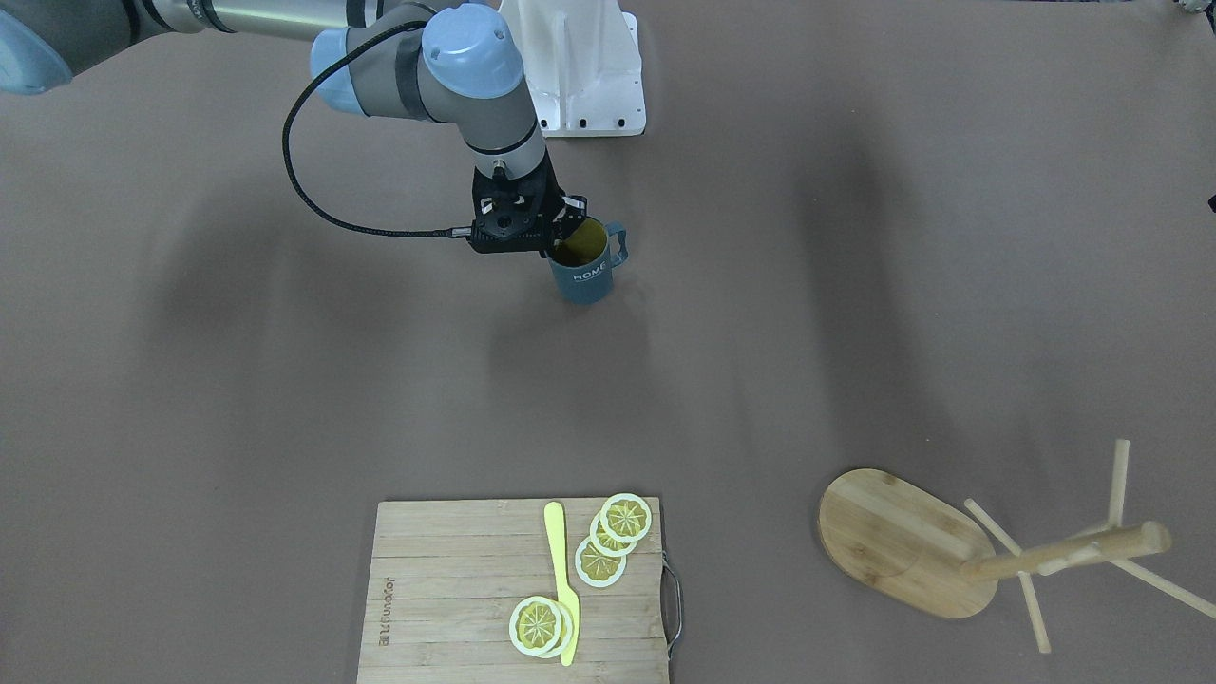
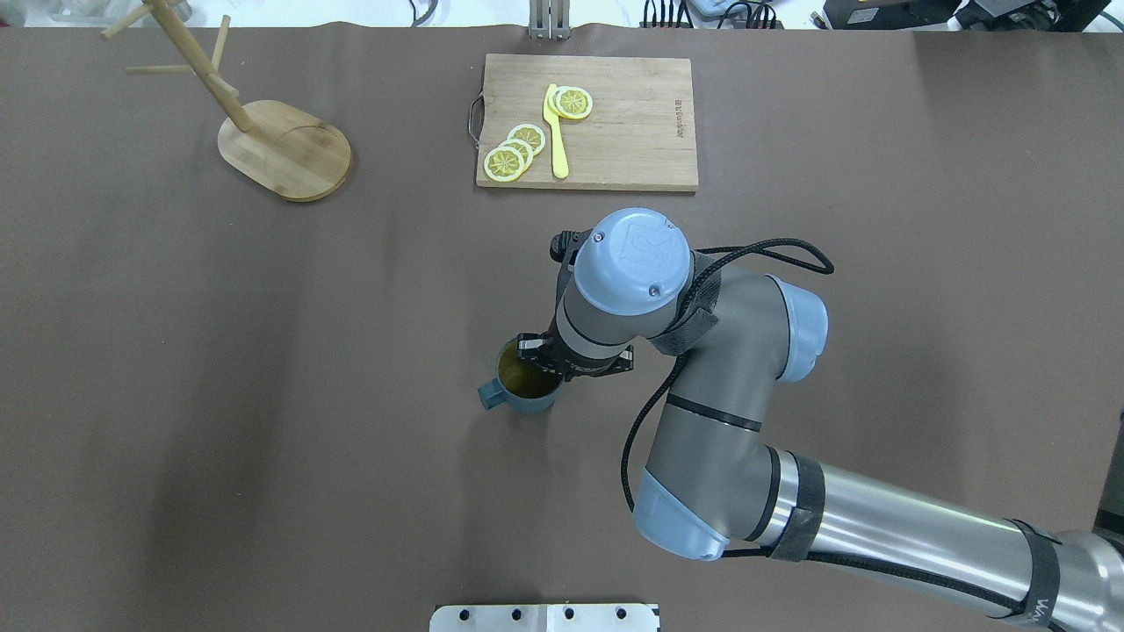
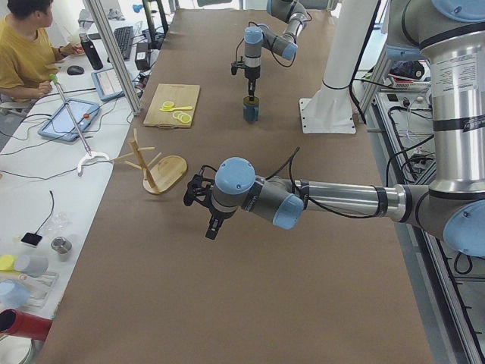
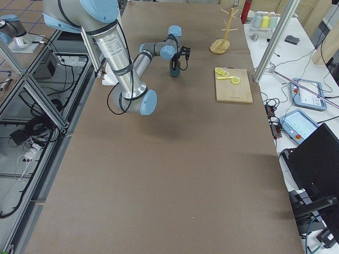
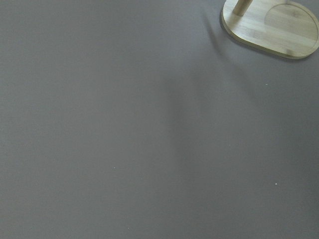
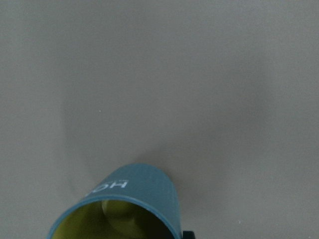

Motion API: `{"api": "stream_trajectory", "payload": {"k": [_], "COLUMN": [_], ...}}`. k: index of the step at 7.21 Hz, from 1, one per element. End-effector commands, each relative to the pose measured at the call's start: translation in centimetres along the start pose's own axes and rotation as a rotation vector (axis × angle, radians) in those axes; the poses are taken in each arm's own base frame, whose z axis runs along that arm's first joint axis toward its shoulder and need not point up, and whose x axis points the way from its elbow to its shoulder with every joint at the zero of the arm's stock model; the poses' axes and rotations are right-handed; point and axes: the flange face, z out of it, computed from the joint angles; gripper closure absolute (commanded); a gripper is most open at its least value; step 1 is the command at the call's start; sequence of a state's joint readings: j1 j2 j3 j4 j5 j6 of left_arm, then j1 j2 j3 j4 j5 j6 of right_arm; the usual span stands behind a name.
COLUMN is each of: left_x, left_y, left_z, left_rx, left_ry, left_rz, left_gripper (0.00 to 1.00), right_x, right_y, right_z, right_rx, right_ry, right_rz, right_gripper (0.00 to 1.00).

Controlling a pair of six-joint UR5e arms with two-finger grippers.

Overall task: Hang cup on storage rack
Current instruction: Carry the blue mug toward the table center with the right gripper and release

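Though teal, the cup [image 1: 581, 277] (smooth) is yellow-lined.

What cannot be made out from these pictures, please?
- Right gripper: whether its fingers clamp the rim of the cup; its own body hides them front-facing, its arm overhead.
- Storage rack: top pegs cut off by the overhead view's top edge; the left wrist view shows only its base.
- Cup's handle: below the right wrist view's bottom edge.
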State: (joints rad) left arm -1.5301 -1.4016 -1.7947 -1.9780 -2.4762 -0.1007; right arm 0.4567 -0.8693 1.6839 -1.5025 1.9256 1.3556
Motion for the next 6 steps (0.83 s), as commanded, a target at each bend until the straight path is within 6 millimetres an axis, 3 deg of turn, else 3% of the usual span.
{"api": "stream_trajectory", "payload": {"k": [1, 2, 3, 4, 6], "left_x": [3.3, 5.4, 7.4, 11.0, 18.0], "left_y": [-2.1, -2.4, -2.6, -2.7, -5.1], "left_z": [1.5, 1.8, 1.4, 2.3, 3.4], "left_rx": [0.022, 0.081, 0.157, 0.214, 0.317], "left_ry": [0.037, 0.069, 0.109, 0.186, 0.311], "left_rz": [0.101, 0.191, 0.168, 0.196, 0.430], "left_gripper": [0.03, 0.02, 0.02, 0.03, 0.03], "right_x": [-0.2, -0.2, 1.3, 5.0, 13.9], "right_y": [0.3, 0.5, -1.4, -3.3, -6.6], "right_z": [-0.6, -2.7, -5.9, -8.3, -10.4], "right_rx": [-0.010, -0.010, -0.029, -0.036, -0.006], "right_ry": [-0.006, -0.032, -0.048, -0.062, -0.022], "right_rz": [-0.001, -0.005, 0.020, 0.046, -0.055], "right_gripper": [0.02, 0.00, 0.00, 0.00, 0.00]}}
